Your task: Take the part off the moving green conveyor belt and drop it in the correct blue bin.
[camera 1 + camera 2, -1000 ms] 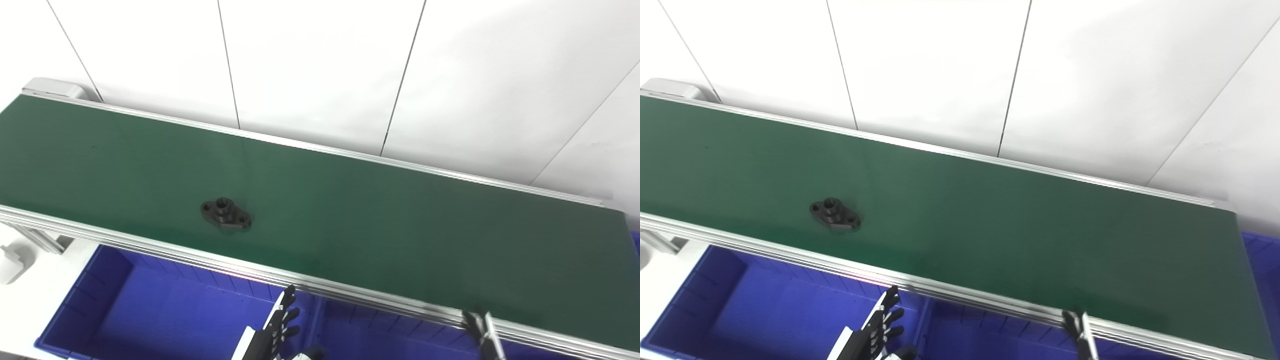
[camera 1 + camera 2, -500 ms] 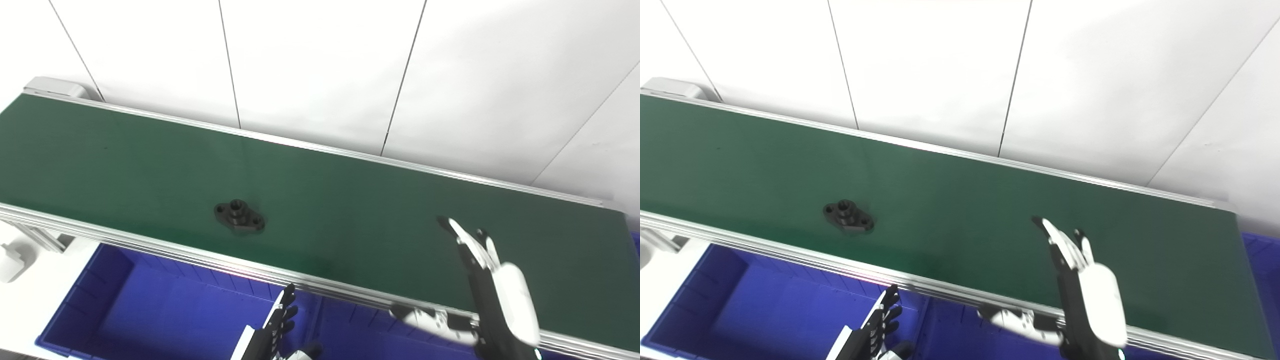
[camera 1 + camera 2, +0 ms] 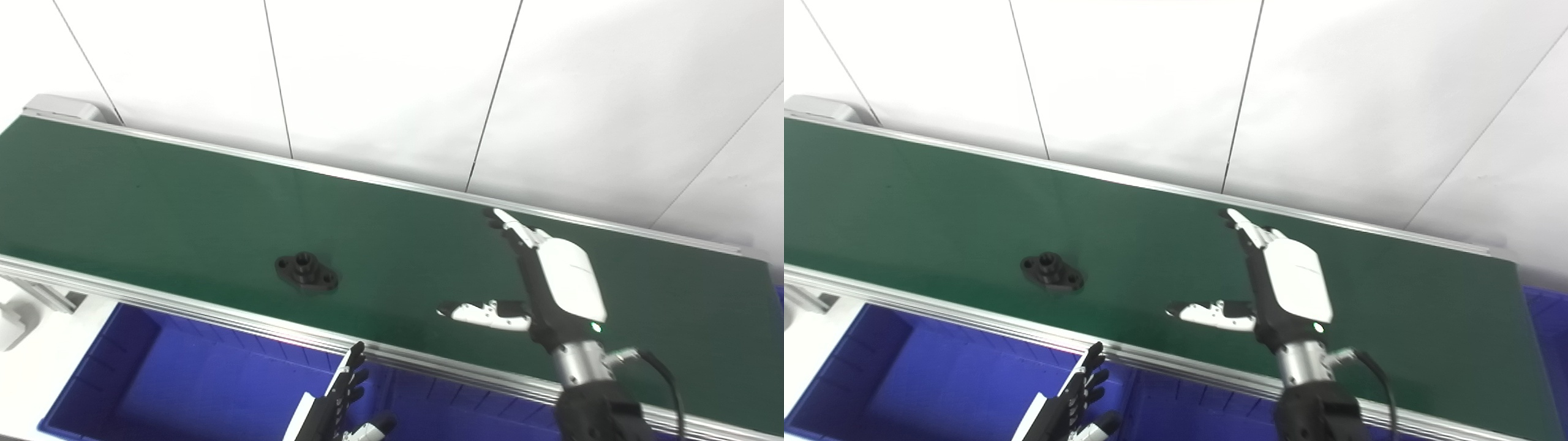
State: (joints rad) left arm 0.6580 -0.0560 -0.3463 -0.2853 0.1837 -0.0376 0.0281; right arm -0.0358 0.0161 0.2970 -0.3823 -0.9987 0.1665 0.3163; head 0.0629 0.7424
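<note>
A white panelled wall [image 3: 380,92] runs behind the long green conveyor belt [image 3: 153,202], which is edged front and back with aluminium rails [image 3: 202,309]. Below the near rail sit two blue bins: a large one [image 3: 184,380] at the lower left and a second [image 3: 1213,410] next to it, with only a sliver showing. Nothing lies on the belt between the part and the right hand; the green surface there is bare.

The right hand [image 3: 551,278] hangs over the belt with its fingers [image 3: 511,226] stretched toward the far rail and its thumb [image 3: 478,312] stuck out sideways, spread wide and holding nothing. The black part [image 3: 306,272], a flat oval flange with a raised round hub and a hole at each end, lies on the belt well off to the thumb side of that hand, close to the near rail.

The left hand [image 3: 343,404] is low over the large blue bin, just in front of the near rail, fingers straight and apart, empty.

No writing can be read anywhere.
</note>
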